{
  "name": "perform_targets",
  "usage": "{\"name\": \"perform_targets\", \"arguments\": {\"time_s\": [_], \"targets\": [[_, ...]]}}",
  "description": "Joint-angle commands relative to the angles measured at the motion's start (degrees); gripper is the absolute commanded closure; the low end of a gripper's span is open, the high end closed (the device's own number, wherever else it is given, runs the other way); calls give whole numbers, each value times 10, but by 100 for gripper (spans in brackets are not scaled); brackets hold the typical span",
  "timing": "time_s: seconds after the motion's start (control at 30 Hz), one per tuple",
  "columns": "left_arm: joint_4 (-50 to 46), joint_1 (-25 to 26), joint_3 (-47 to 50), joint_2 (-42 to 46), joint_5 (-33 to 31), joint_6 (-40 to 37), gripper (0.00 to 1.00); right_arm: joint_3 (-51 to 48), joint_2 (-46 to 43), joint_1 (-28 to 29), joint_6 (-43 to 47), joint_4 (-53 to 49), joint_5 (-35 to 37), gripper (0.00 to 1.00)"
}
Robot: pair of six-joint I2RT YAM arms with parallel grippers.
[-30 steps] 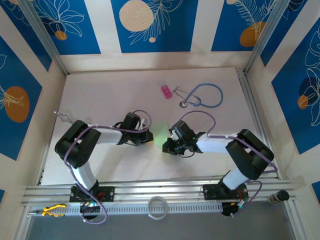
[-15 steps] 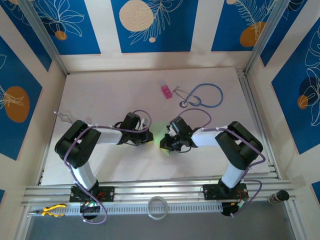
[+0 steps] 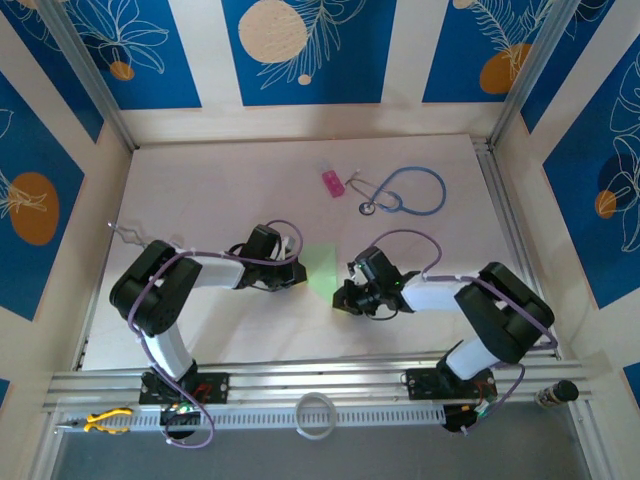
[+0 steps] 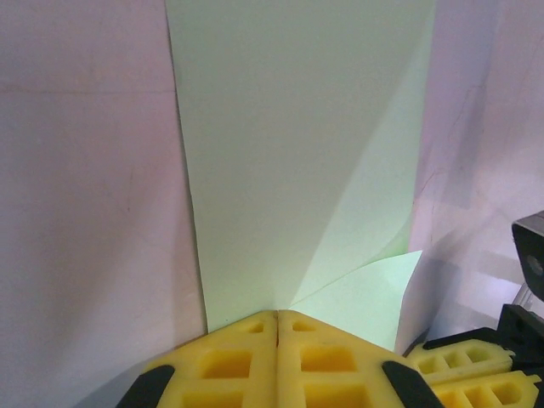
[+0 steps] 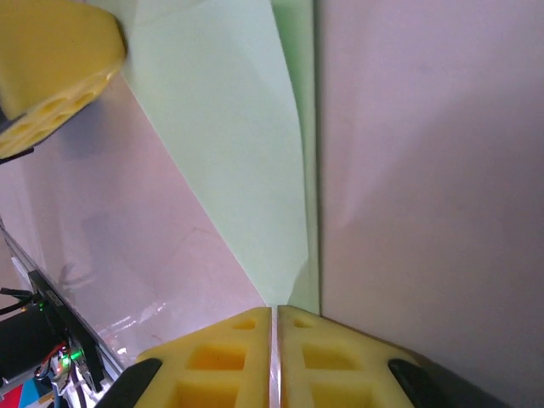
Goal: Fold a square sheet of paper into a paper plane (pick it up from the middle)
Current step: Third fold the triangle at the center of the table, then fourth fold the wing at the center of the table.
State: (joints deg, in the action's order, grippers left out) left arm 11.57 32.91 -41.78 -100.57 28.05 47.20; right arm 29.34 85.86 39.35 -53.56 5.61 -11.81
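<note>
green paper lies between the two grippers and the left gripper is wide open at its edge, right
No: the left gripper is shut, jaws pressed together at the edge of the green paper, as the left wrist view shows. The paper does lie between it and the right gripper.

The paper [image 4: 289,153] is thin and matt, pale green, with sharp creases. The left gripper [image 4: 277,316] has yellow plastic fingers [image 4: 229,365], dull and moulded with square pockets. The table [image 3: 220,190] looks smooth and white, with a faint sheen. The rail [image 3: 300,380] along its near edge is bare grey metal.
</note>
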Motion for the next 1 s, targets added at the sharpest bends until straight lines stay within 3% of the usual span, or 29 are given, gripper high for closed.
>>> {"name": "perform_targets", "arguments": {"time_s": [0.0, 0.23, 0.5, 0.83, 0.97], "targets": [[-30, 2, 22, -15, -20, 23, 100, 8, -34, -1, 12, -64, 25, 88], [21, 9, 48, 4, -20, 75, 100, 26, -57, -16, 16, -87, 43, 83], [-23, 36, 52, 72, -79, 93, 98, 46, -59, -21, 34, -108, 42, 79], [-152, 32, -9, 140, -133, 6, 83, 106, -26, -21, 78, -166, 68, 73], [-153, 16, -4, 152, -132, 0, 78, 127, -1, -28, 86, -173, 68, 68]]}}
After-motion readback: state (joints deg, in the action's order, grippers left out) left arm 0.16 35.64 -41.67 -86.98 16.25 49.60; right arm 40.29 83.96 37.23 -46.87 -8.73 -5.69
